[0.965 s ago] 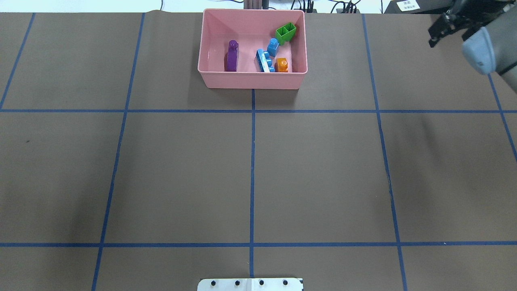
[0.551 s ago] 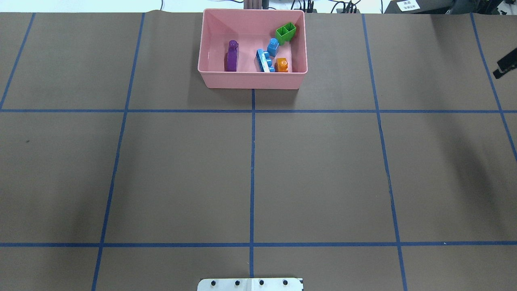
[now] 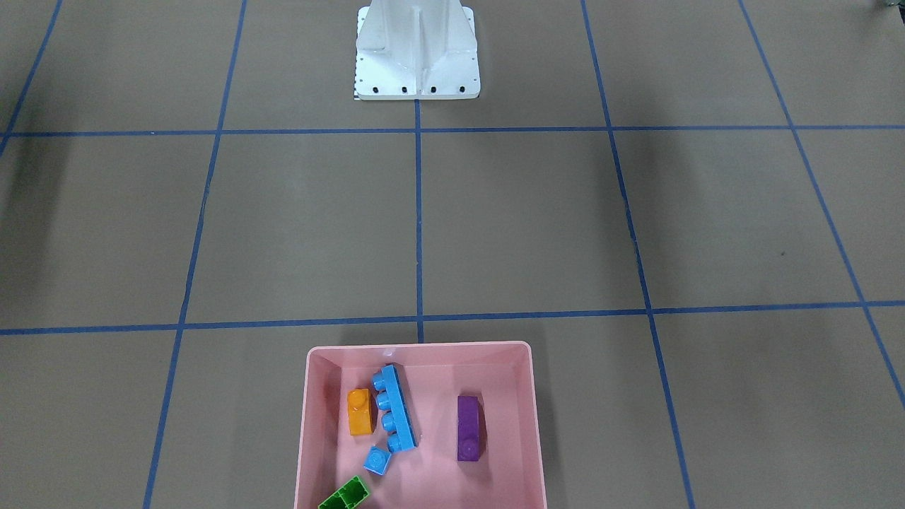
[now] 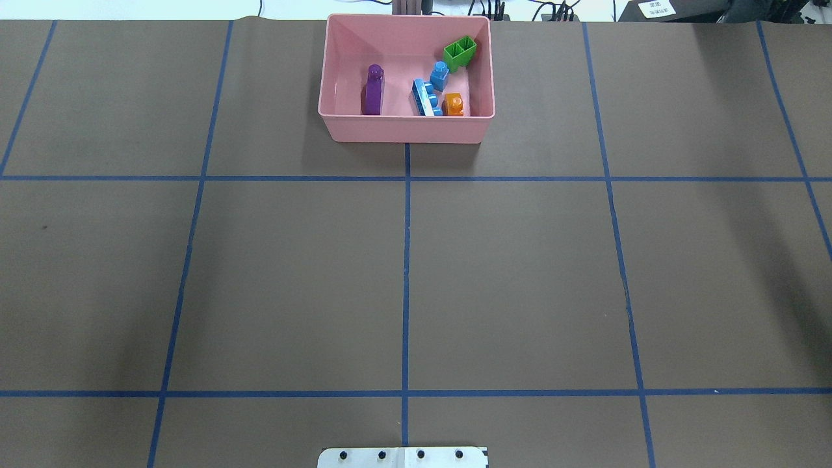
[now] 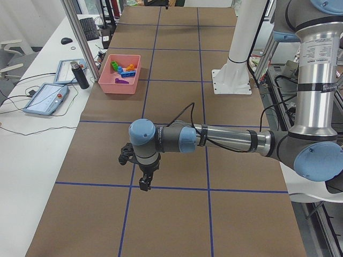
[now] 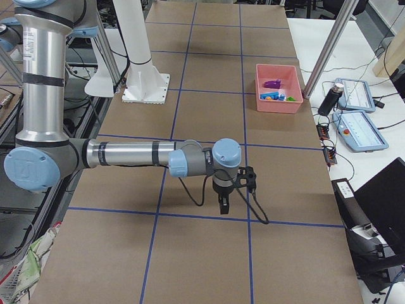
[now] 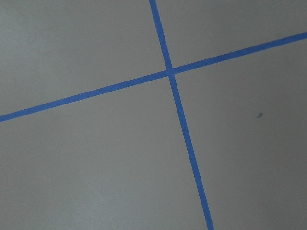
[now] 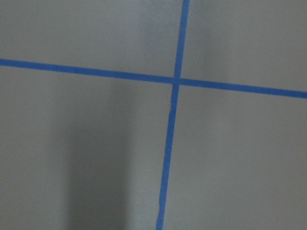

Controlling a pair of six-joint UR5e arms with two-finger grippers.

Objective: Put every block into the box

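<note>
Inside the box [image 3: 417,347], all five blocks [image 3: 393,408] lie in the front view and likewise overhead, while the side views show the left gripper [image 5: 144,183] and right gripper [image 6: 223,208] hanging well apart from it, box far ahead of each, both empty, open or shut impossible to tell: task seemingly done, no pick left.

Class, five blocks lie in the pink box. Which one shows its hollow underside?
The green block, by the box's wall: two open hollow cells face the overhead camera, whereas the other four show studs.

Cropped at the bottom edge: shallow pink plastic tray [image 3: 417,346], green studded brick [image 3: 345,494]. Empty, but too small to read as open or shut: left gripper [image 5: 144,184], right gripper [image 6: 223,206].
</note>
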